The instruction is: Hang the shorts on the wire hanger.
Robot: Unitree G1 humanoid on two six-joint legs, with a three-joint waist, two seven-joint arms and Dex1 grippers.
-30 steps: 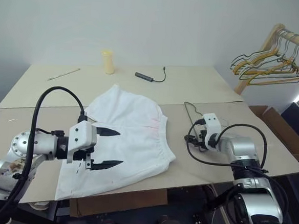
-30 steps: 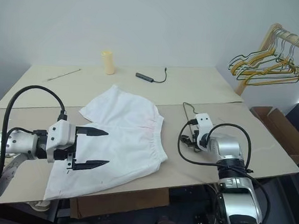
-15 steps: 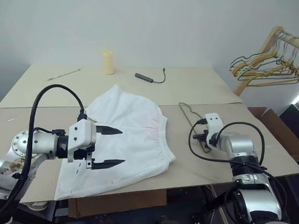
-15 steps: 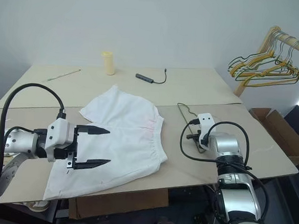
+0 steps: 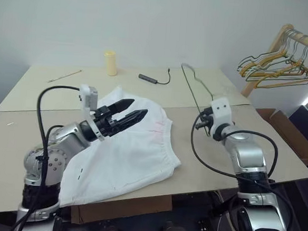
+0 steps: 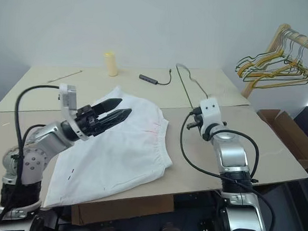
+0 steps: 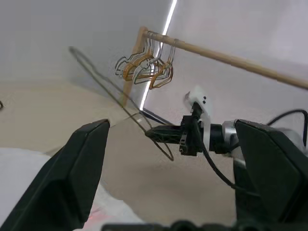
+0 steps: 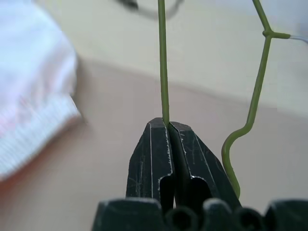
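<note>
- The right gripper [image 8: 168,126] has its two black fingers closed on one thin wire of the olive green metal wire hanger [image 5: 194,89], which stands lifted above the beige bench [image 5: 278,150].
- The left gripper [image 5: 129,109] has its fingers spread apart and empty, over the white cloth shorts [image 5: 130,156] lying flat on the bench.
- The hanger looks light, stiff and slippery; the shorts are soft and limp, best taken at the gathered waistband.
</note>
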